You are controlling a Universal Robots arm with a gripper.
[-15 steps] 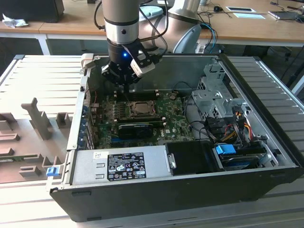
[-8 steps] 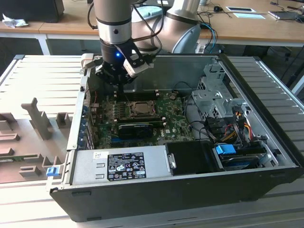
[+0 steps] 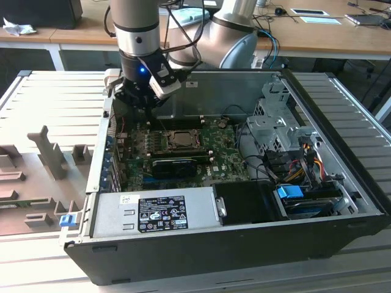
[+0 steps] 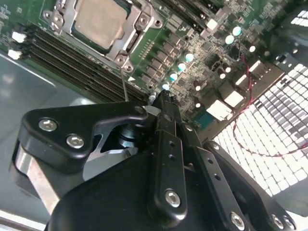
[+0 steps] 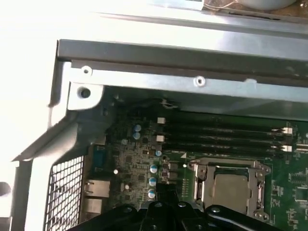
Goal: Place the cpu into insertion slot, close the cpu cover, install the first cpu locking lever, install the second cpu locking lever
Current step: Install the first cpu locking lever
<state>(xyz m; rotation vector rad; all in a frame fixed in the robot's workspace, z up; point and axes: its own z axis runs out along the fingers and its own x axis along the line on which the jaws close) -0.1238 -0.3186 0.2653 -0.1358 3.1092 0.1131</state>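
- Counter [image 3: 55, 97]: slatted grey surface that carried the open computer case [image 3: 183, 256].
- Case: it lay on its side with the lid off and the green circuit board [image 3: 229, 155] exposed inside.
- My arm [image 3: 137, 36]: it reached down over the case's far corner, at the exterior view's left.
- My claw [image 3: 145, 108] [image 4: 162, 98] [image 5: 166, 188]: the fingers looked pressed together. It hung just above the board near the case wall, beside the socket and apart from it. Nothing was pinched.
- Memory slots [image 4: 72, 67] [image 5: 226, 132]: long dark rows between the socket and the case wall.
- Insertion slot [image 3: 164, 145]: it sat mid-board, just beyond a long black card [image 3: 174, 166].
- Cpu cover [image 4: 139, 29] [image 5: 198, 187]: the silver frame lay flat on the slot, around the chip.
- Cpu [image 3: 181, 139] [image 4: 98, 21] [image 5: 231, 187]: it was seated in the slot, its grey top showing through the cover's cut-out.
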